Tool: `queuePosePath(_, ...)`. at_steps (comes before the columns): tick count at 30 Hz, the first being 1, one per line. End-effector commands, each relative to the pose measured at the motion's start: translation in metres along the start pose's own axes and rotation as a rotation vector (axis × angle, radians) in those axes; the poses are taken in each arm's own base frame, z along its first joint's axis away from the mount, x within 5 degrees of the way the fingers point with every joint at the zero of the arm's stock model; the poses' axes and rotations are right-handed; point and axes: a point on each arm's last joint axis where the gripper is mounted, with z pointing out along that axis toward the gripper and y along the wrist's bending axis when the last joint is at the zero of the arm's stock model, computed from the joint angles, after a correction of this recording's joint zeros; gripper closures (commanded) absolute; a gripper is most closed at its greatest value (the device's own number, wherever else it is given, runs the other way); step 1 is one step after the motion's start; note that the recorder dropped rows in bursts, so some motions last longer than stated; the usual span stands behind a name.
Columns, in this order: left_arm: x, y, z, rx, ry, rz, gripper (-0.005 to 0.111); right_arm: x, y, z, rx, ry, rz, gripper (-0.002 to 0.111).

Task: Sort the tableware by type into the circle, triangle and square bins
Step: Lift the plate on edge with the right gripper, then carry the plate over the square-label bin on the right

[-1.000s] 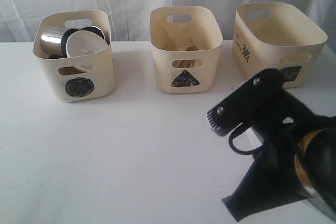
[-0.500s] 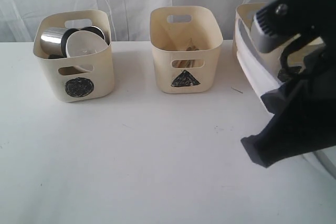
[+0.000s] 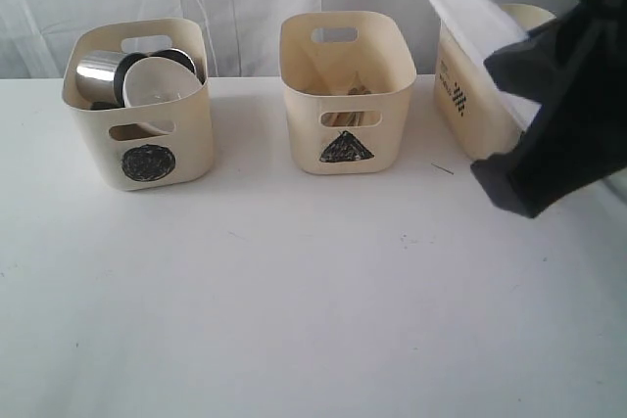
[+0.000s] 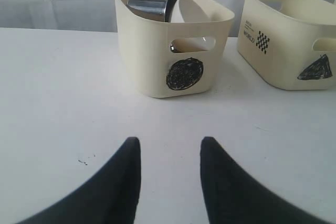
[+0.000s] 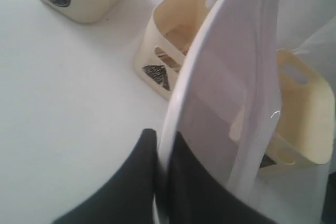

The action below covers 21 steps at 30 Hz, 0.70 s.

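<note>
The right gripper (image 5: 164, 142) is clamped on the rim of the large white square plate (image 3: 468, 5), which tilts edge-up over the left rim of the square bin (image 3: 480, 129) (the arm hides most of that bin's mouth). Wide table (image 3: 294, 291) lies before the triangle bin (image 3: 345, 95) and circle bin (image 3: 137, 110). The left gripper (image 4: 170, 150), jaws partway apart and holding nothing, hovers low before the circle bin. The plate is higher than half a second ago.

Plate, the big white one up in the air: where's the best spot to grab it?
Grab the plate by its thin rim, coming edge-on with one finger on each flat face. That is how the right hand pinches its lower end. The plate is wide and flat and tilted on edge, so only the rim fits between the fingers.
</note>
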Motion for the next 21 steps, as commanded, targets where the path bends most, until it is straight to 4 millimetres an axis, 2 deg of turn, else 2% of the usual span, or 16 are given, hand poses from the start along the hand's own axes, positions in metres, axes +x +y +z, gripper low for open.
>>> queuePosePath(1, 0.001, 0.0, 0.0, 0.001, -0.001, -0.018, 0.064, -0.012, -0.017, -0.006, 0.119, -0.101, -0.069, 0.108)
queuePosePath(10, 0.001, 0.0, 0.0, 0.001, -0.001, -0.018, 0.064, -0.019, -0.036, 0.006, 0.193, -0.166, -0.068, 0.108)
queuePosePath(16, 0.001, 0.0, 0.0, 0.0, -0.001, -0.016, 0.064, -0.02, -0.054, 0.028, 0.252, -0.153, -0.07, 0.108)
queuePosePath(21, 0.001, 0.0, 0.0, 0.0, -0.001, -0.016, 0.064, -0.02, -0.068, 0.056, 0.253, -0.166, -0.047, 0.108)
